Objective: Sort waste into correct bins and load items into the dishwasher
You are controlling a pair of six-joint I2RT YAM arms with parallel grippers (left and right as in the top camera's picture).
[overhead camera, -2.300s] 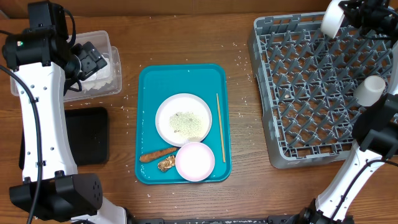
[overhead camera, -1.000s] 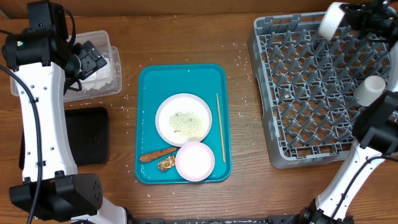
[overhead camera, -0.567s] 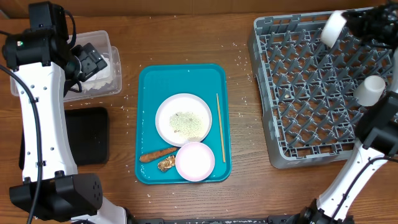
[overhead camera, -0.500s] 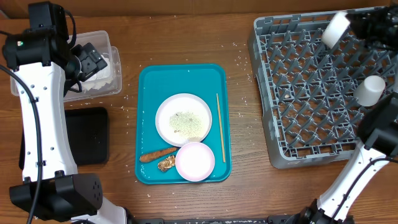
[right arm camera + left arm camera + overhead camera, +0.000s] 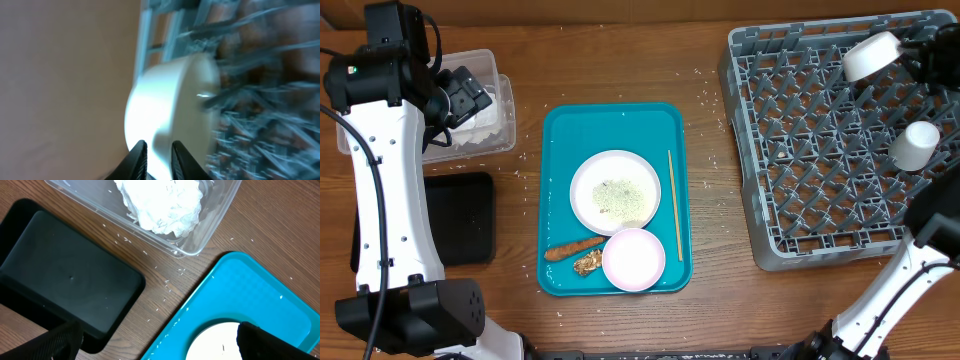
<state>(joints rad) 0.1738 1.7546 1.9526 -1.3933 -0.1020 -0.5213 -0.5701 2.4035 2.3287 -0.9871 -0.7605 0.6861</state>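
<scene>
My right gripper [image 5: 908,50] is part open at the rim of a white cup [image 5: 872,56], which is tilted above the far right corner of the grey dishwasher rack [image 5: 790,150]. In the right wrist view the cup [image 5: 175,100] fills the frame between my fingers [image 5: 159,155], blurred. A second white cup [image 5: 914,145] stands in the rack at the right. My left gripper [image 5: 460,95] is open and empty above the clear bin [image 5: 480,140].
A teal tray [image 5: 620,125] holds a white plate with rice [image 5: 615,192], a pink bowl [image 5: 634,258], a chopstick [image 5: 674,205], an orange food strip [image 5: 573,249] and a brown scrap [image 5: 587,263]. The clear bin holds white tissue [image 5: 160,200]. A black bin [image 5: 460,217] lies below it.
My right gripper has carried the white cup to the right and slightly down over the rack's far corner, tilting it. The left arm has not moved.
</scene>
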